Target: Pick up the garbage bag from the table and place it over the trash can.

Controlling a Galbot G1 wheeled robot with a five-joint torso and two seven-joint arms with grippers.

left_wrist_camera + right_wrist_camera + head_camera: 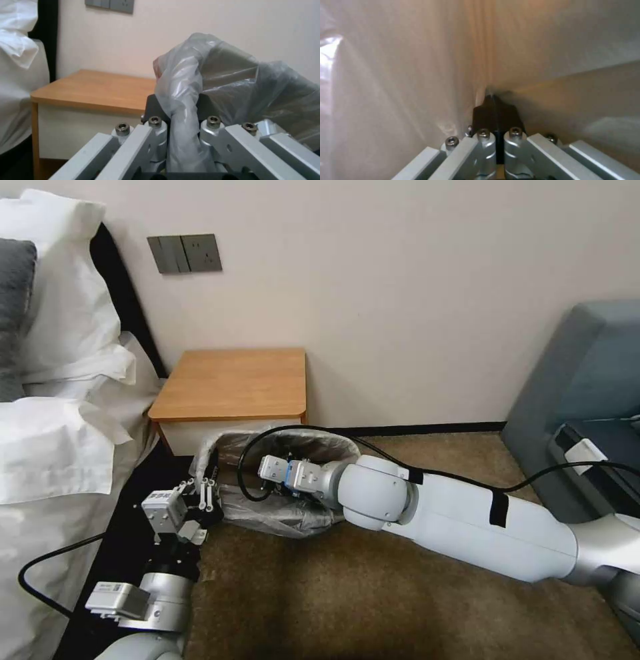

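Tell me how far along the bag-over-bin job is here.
Done: the table top is bare; the garbage bag is down at the trash can. In hand: the left gripper pinches a gathered fold of the bag; the right gripper is shut inside the bag. Left: seating the rim, unconfirmed.

the table (233,383) stands against the wall, with the bed (60,447) on its left and the sofa (587,400) well apart on its right. the trash can (283,513) sits on the carpet just in front of the table, lower than its top. the garbage bag (293,443) lies over the trash can's mouth and drapes down its sides. the left claw (210,483) is at the can's left edge, closed around a fold of the bag. the right claw (277,488) reaches from the right into the bag-lined can, its fingertips (495,110) pressed together against the bag inside.
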